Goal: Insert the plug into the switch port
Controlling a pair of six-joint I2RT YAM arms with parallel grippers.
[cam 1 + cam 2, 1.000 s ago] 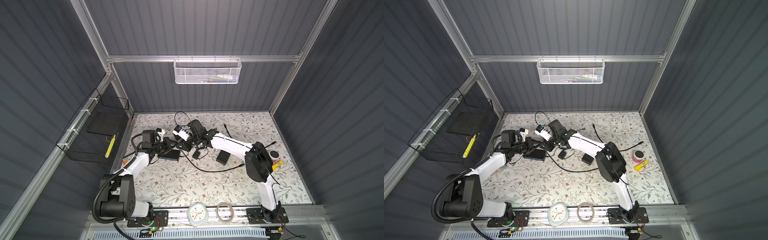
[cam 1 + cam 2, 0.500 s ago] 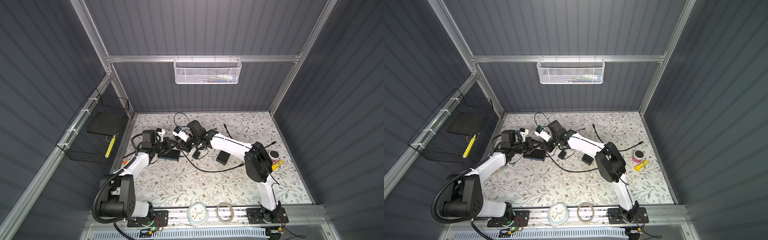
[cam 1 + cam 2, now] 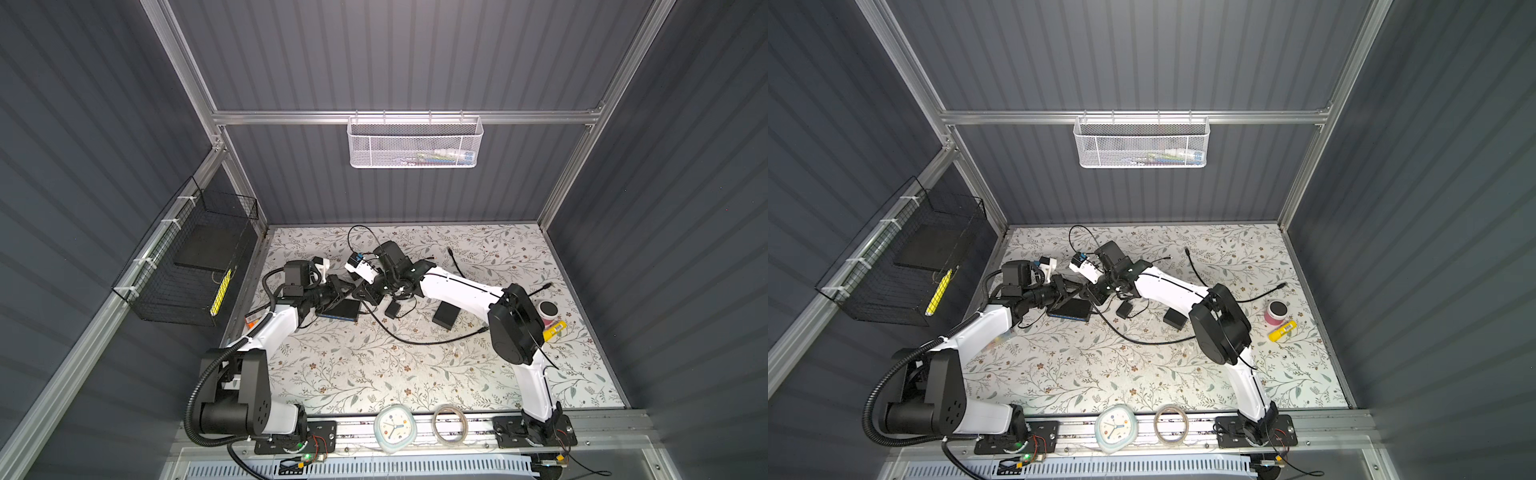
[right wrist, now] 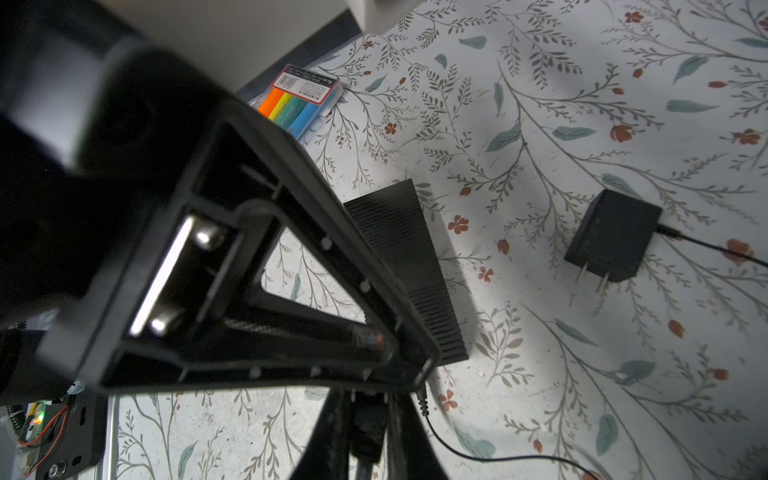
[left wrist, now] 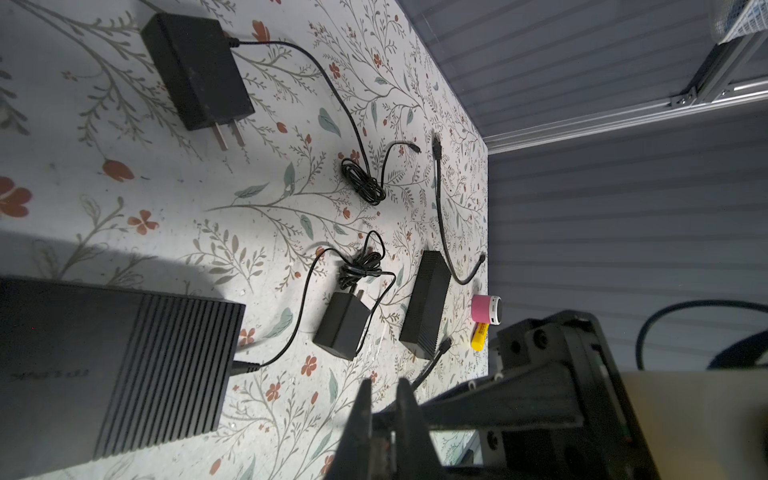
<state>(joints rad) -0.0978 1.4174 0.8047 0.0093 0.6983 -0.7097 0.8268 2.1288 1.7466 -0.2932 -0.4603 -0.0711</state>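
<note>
The switch point(image 3: 343, 309) is a flat black ribbed box with a blue strip on its near long side, lying at the table's left. It shows in both top views point(image 3: 1073, 309) and both wrist views point(image 5: 124, 365) point(image 4: 411, 266). I cannot make out its port. My right gripper point(image 4: 368, 415) is shut on the black plug point(image 4: 368, 434), whose thick cable point(image 3: 415, 341) trails right across the table. My left gripper point(image 5: 384, 399) sits tip to tip with it just beyond the switch. Its fingers point(image 5: 409, 415) stand a narrow gap apart, pinching nothing that I can see.
A thin power lead point(image 5: 245, 368) is plugged into the switch's short edge. Two wall adapters point(image 5: 340, 328) point(image 5: 195, 70), a black brick point(image 3: 446, 315) and loose cables lie around. A pink speaker point(image 3: 547, 309) and yellow item point(image 3: 555, 330) sit far right; a highlighter pack point(image 4: 301, 102) lies left.
Both arms have barely moved. The two grippers stay tip to tip over the far side of the switch.
</note>
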